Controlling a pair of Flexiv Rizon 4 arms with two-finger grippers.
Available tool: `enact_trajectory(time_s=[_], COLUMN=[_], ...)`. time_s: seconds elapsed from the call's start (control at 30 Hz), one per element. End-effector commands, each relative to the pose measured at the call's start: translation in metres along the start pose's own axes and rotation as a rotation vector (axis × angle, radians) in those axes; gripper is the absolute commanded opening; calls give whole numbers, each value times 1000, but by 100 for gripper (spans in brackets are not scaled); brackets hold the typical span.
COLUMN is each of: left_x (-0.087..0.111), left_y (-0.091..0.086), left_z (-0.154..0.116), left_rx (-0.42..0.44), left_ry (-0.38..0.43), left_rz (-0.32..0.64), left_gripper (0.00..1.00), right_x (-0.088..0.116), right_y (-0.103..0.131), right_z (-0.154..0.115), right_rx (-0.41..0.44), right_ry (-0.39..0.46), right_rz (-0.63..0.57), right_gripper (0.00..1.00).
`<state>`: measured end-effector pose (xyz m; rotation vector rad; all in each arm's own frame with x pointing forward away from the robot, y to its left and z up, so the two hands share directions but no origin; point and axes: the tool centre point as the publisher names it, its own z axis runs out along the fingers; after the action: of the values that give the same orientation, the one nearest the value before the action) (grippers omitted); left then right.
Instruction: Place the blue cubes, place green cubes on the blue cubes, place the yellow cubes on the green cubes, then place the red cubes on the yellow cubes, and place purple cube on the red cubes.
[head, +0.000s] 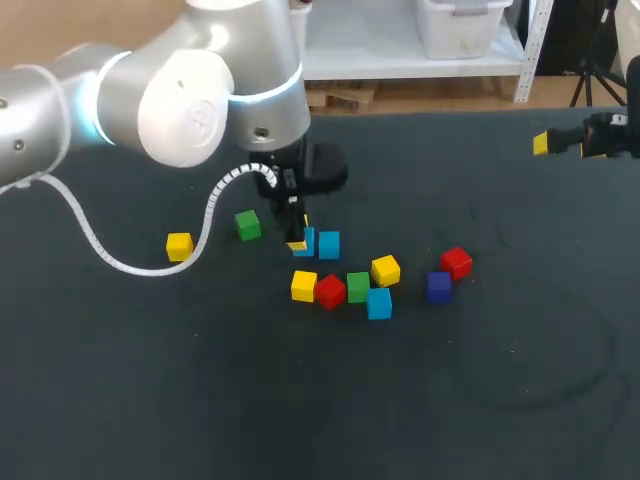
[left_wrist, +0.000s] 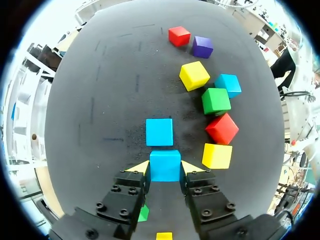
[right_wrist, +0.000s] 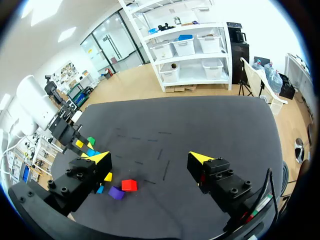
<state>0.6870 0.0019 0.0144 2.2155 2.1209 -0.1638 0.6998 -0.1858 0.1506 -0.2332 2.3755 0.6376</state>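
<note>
In the head view the job looks barely begun, since no cube sits on another anywhere on the table (head: 150, 400). The left gripper (head: 297, 236), hanging just left of the frame's middle, is clamped on a held blue cube (head: 305, 241) right beside a second blue cube (head: 329, 244), so I'd judge this to be the laying of the blue base row. The third blue cube (head: 379, 302) lies loose in the huddle below them with a yellow cube (head: 304, 286), a red cube (head: 330, 291), a green cube (head: 358, 287) and another yellow cube (head: 385, 270). The purple cube (head: 439, 287) and another red cube (head: 456, 262) sit to the right, and a lone green cube (head: 248, 225) and a lone yellow cube (head: 179, 245) lie out to the left. The right gripper (head: 570, 145) hangs at the upper right edge, well away from them all. In the left wrist view both yellow tips press the sides of the held blue cube (left_wrist: 165, 165), with the second blue cube (left_wrist: 159, 132) just ahead of it and a thin gap between them. I can't tell whether the held one rests on the table. In the right wrist view the right gripper (right_wrist: 150, 159) stands wide apart with nothing between its fingers. Every green, yellow, red and purple layer remains to be placed. I can make out no label or writing on the cubes or the table.
</note>
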Motion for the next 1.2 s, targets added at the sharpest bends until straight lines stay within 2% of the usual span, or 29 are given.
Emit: enact_trajectory(time_s=[0.03, 1.2], left_x=[1, 11], left_y=[0, 0], left_z=[1, 6], left_rx=[-3, -2], left_ry=[6, 20], left_rz=[-11, -52], left_gripper=[0, 0], right_x=[0, 0], right_y=[1, 1], right_z=[0, 0], right_rx=[4, 4], right_ry=[-1, -1], right_rz=[1, 1], right_gripper=[100, 100])
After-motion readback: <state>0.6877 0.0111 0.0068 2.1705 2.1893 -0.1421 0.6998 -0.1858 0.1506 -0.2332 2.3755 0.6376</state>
